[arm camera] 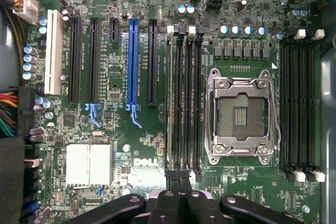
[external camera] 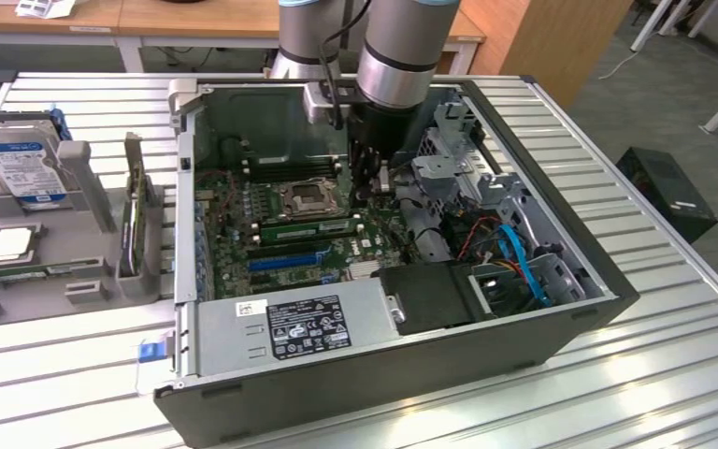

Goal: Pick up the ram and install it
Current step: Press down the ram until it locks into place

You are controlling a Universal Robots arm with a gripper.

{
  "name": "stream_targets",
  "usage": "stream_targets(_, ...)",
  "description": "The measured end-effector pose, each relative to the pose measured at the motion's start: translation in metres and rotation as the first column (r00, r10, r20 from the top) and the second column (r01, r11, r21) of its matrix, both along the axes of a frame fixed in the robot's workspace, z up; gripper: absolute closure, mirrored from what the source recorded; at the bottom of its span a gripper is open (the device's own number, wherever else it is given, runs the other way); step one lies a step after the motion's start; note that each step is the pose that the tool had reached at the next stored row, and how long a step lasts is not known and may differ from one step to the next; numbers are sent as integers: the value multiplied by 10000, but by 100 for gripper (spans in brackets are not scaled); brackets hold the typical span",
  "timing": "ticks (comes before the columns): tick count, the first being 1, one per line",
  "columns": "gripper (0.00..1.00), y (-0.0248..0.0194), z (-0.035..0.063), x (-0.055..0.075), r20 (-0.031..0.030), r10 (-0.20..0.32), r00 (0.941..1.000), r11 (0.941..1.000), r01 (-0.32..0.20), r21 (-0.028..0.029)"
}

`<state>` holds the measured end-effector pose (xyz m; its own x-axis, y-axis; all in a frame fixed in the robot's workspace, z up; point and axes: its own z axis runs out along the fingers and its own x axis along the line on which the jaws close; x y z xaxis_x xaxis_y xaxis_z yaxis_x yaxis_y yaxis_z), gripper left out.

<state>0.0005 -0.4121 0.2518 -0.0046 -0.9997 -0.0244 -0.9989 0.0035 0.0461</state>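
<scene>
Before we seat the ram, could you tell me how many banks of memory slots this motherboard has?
2. One bank lies between the CPU socket and the blue expansion slot; the other bank lies on the socket's opposite side. None appears hidden.

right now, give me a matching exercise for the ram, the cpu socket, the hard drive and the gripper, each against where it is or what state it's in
Column one:
1. ram
2. cpu socket
3. hard drive
4. gripper

Column two:
a. standing in the gray holder outside the computer case
b. shut, down inside the case
c. empty, framed by a metal bracket
d. seated on the motherboard beside the socket

Pairs: 1-d, 2-c, 3-a, 4-b
</scene>
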Motion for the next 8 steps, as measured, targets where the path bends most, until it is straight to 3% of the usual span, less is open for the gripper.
stream_targets(8, 89, 0, -79, 0, 0, 0, 10000, 10000, 0, 0)
